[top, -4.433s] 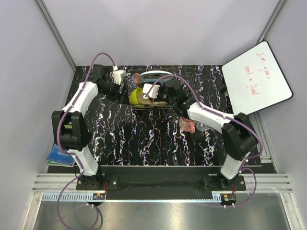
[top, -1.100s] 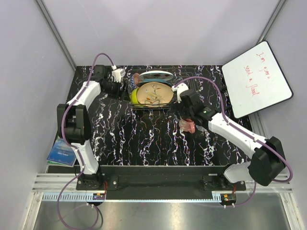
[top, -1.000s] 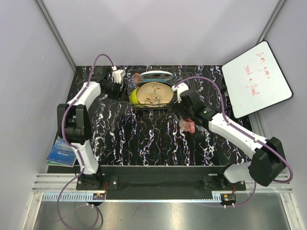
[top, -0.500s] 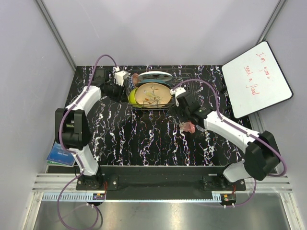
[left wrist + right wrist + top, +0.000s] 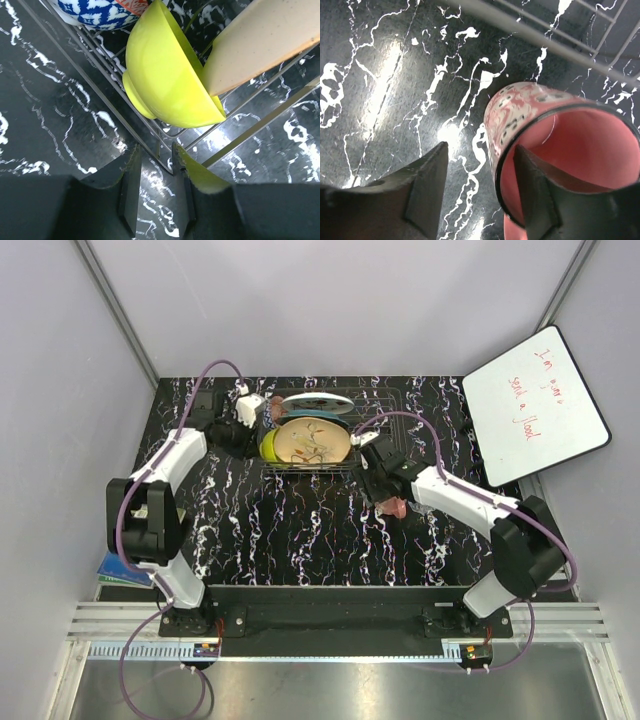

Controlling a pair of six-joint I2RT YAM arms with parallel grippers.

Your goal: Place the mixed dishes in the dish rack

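The dish rack (image 5: 345, 462) stands at the back middle of the table, holding the peach floral plate (image 5: 312, 440), the teal plate (image 5: 318, 400) and the lime-yellow bowl (image 5: 267, 446). In the left wrist view the bowl (image 5: 165, 85) leans on the plate (image 5: 265, 35), with the blue-and-white patterned bowl (image 5: 100, 10) behind. My left gripper (image 5: 156, 150) is shut on the rack's left rim wire (image 5: 162, 155). The pink mug (image 5: 570, 135) stands upright outside the rack. My right gripper (image 5: 480, 150) is open, one finger inside the mug, the other outside its wall.
A white board with red writing (image 5: 535, 405) leans at the back right. A blue-green book (image 5: 125, 565) lies off the table's left edge. Grey walls close in the table on three sides.
My left gripper narrowed onto the rack's rim, and the rack shifted slightly left and nearer. My right arm swung in over the mug and its jaws are closing.
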